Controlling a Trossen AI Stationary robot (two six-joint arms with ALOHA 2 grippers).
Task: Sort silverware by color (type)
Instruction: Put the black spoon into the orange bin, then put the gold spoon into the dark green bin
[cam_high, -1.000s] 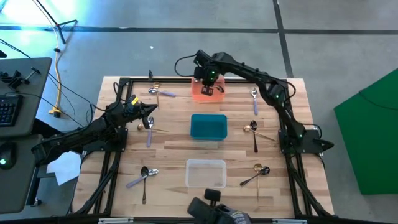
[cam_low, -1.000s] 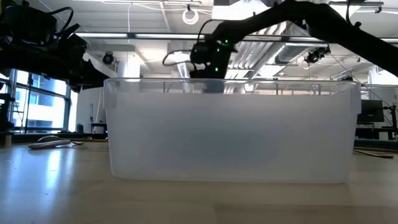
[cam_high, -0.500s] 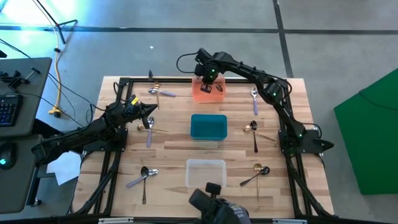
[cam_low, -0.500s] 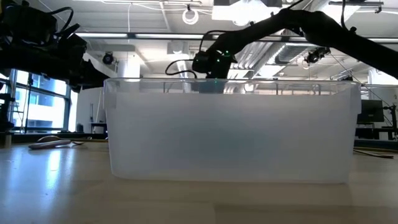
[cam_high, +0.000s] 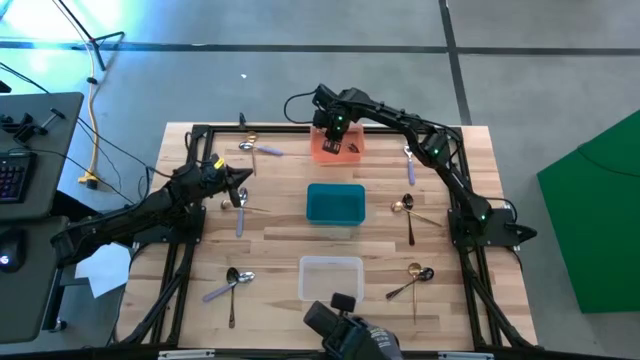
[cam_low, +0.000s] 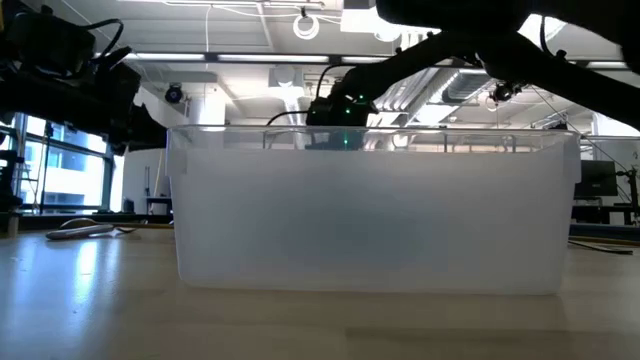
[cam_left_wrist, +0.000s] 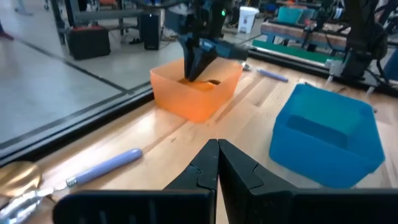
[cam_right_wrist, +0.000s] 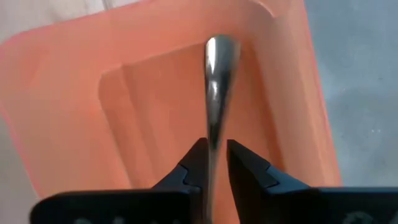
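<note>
My right gripper (cam_high: 338, 143) reaches down into the orange bin (cam_high: 322, 153) at the table's far side, starting to open around a shiny silver utensil (cam_right_wrist: 215, 93). The left wrist view shows that gripper (cam_left_wrist: 198, 62) pointing down inside the orange bin (cam_left_wrist: 186, 99). My left gripper (cam_high: 241, 186) hovers shut over the table's left part, above a spoon (cam_high: 240, 203). More spoons and forks lie flat on the wood: far left (cam_high: 250, 148), near left (cam_high: 232, 284), far right (cam_high: 408, 158), mid right (cam_high: 408, 210), near right (cam_high: 416, 277). My right gripper is letting go of the silver utensil's thin shaft (cam_right_wrist: 214, 140) between its two fingers, coming from above and pointing down. The fingers lie along the utensil. Its rounded free end (cam_right_wrist: 219, 50) sticks out past the fingertips, down into the orange bin; whether it touches the floor I cannot tell.
A teal bin (cam_high: 335, 204) stands at the table's middle and a clear bin (cam_high: 331, 278) near the front edge, filling the low view (cam_low: 370, 210). A black frame (cam_high: 200, 130) runs round the tabletop. Bare wood lies between the bins and the scattered cutlery.
My right gripper has sunk lower over the orange bin, carrying the silver utensil down into it and starting to open. The right arm's forward links have dropped with it.
</note>
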